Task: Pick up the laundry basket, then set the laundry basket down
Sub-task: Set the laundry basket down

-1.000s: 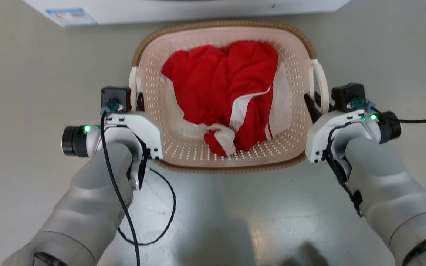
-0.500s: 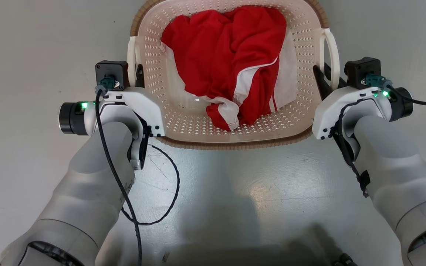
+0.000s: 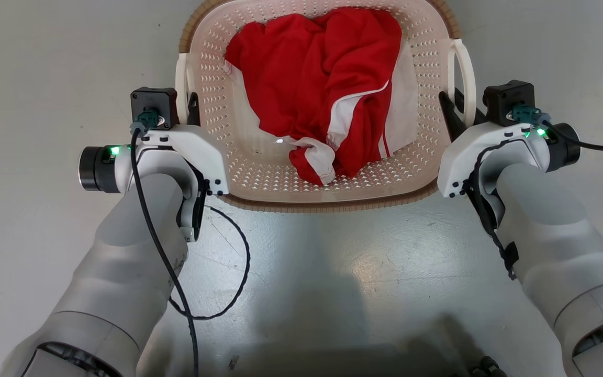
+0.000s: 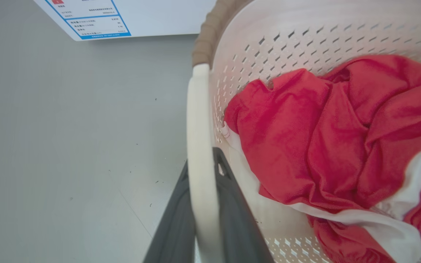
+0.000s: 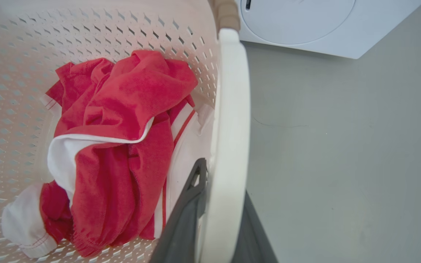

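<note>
The laundry basket [image 3: 259, 173] is cream, perforated and brown-rimmed, and sits at the top centre of the head view with a red and white garment [image 3: 327, 89] inside. My left gripper [image 3: 189, 107] is shut on the basket's left loop handle [image 3: 180, 78]. The left wrist view shows dark fingers [image 4: 232, 212] pressed on both sides of that handle [image 4: 199, 146]. My right gripper [image 3: 456, 110] is shut on the right loop handle [image 3: 468, 68], and the right wrist view shows that handle [image 5: 230, 128] running between my fingers [image 5: 185, 219].
The white washing machine [image 5: 305, 22] stands just beyond the basket, its label corner [image 4: 90, 18] visible in the left wrist view. Grey floor [image 3: 333, 262] surrounds the basket. A black cable [image 3: 238, 272] loops down from my left arm.
The whole head picture has shifted, so the washing machine has left its top edge. The basket looks slightly larger. Both grippers stay on the handles.
</note>
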Robot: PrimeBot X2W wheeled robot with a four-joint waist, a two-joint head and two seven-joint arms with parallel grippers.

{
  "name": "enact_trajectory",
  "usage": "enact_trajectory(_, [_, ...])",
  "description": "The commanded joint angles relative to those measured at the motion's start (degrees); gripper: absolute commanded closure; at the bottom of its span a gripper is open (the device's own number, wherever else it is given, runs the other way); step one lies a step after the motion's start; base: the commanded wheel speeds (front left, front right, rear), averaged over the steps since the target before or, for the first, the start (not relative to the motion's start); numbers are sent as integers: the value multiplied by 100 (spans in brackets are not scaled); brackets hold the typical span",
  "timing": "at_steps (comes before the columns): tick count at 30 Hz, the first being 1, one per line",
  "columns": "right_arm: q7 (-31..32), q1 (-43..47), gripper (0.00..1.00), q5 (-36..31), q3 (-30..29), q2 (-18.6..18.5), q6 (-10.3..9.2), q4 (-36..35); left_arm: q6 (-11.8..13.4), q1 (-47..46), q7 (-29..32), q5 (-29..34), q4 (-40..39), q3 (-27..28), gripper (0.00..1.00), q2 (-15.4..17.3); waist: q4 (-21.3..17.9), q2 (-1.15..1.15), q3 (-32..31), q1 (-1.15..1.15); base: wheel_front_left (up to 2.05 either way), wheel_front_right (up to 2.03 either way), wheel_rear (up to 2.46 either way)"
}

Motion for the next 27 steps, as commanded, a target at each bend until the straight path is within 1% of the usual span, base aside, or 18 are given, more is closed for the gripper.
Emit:
enact_trajectory(1, [-81,299,100,-137,84,149,87,-60,-56,-100,-36,111,-37,100,100,95,-7,0,3,0,0,0,0])
enact_trajectory(19, [-81,375,100,-207,-59,229,87,3,-164,-160,-36,406,177,319,100,36,-98,0,54,0,0,0,0])
enact_trajectory(27, [-81,399,100,-128,12,233,87,7,-211,-197,-36,490,271,380,100,1,-94,0,75,0,0,0,0])
